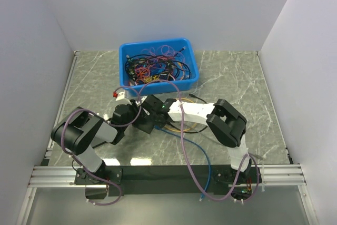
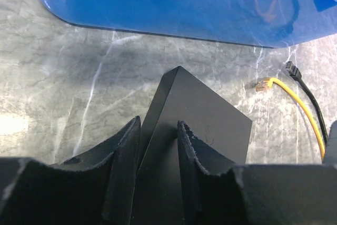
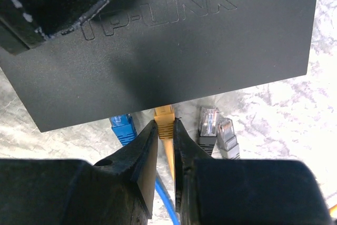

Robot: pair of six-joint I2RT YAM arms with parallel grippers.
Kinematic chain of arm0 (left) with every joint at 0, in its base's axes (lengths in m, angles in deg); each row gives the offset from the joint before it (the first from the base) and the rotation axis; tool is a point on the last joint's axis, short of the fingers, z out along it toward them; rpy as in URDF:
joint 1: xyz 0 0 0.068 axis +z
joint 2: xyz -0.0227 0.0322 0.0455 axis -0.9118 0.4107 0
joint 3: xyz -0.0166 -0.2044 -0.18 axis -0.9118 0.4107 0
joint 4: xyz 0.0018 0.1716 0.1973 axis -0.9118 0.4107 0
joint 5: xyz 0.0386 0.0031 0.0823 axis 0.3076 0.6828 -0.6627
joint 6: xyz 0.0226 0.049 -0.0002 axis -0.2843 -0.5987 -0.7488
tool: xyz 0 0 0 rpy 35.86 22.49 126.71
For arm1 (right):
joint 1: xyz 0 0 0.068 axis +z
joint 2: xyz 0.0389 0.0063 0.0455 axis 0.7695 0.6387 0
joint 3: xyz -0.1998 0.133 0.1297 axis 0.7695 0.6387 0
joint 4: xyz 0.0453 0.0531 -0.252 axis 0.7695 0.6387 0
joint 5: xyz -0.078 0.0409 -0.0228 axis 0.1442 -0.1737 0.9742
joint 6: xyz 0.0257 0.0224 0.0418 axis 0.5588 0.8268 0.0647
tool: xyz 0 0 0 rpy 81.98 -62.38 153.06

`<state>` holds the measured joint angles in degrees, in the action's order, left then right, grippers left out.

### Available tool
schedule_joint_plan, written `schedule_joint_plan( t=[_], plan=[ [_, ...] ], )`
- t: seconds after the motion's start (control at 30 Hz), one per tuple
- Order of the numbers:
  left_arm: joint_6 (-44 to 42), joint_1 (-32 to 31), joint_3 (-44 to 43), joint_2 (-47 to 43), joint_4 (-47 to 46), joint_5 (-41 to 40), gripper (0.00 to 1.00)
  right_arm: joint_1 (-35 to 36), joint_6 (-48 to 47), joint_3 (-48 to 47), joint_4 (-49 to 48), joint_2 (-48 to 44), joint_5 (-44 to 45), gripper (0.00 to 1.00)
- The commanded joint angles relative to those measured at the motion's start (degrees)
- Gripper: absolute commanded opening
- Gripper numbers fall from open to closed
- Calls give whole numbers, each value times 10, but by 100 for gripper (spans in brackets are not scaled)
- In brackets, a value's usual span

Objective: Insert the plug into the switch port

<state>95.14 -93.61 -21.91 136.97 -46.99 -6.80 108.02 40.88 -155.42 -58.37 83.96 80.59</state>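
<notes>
Two hands: right hand (image 3: pixel 165 126) pinching yellow plastic plug (image 3: pixel 164 114), left hand (image 2: pixel 159 124) astride black box-shaped switch (image 3: pixel 184 51), grip unclear. Push straight toward 12 o'clock in right wrist view.

Top view: even, diffuse light from overhead, soft shadows. White glare on the table (image 1: pixel 141 160) behind the left pincer (image 1: pixel 143 111), toward the bases.

Left wrist: fingers (image 2: pixel 124 167) near-black and soft. The bin (image 2: pixel 158 3) beyond them is glossy, streaked with reflections, and throws a broad shadow on the marble.

Right wrist: right pincer (image 3: pixel 164 127) underexposed, edges slightly blurred. The yellow plug (image 3: pixel 164 117) between its tips and the switch (image 3: pixel 184 51) lettering are sharp. Table to its right is blown white.
</notes>
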Motion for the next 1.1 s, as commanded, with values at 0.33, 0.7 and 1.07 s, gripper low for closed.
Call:
schedule_joint_plan(
  t=[0.33, 0.7, 1.07],
  plan=[
    [30, -55, 12, 7, 111, 137, 37, 0, 34, -28, -350, -29, -51, 0],
    [46, -47, -13, -46, 212, 68, 40, 5, 52, 8, -344, -50, -69, 0],
    [37, 1, -22, -146, 297, 55, 45, 13, 61, -31, -320, -34, -90, 0]
  ],
)
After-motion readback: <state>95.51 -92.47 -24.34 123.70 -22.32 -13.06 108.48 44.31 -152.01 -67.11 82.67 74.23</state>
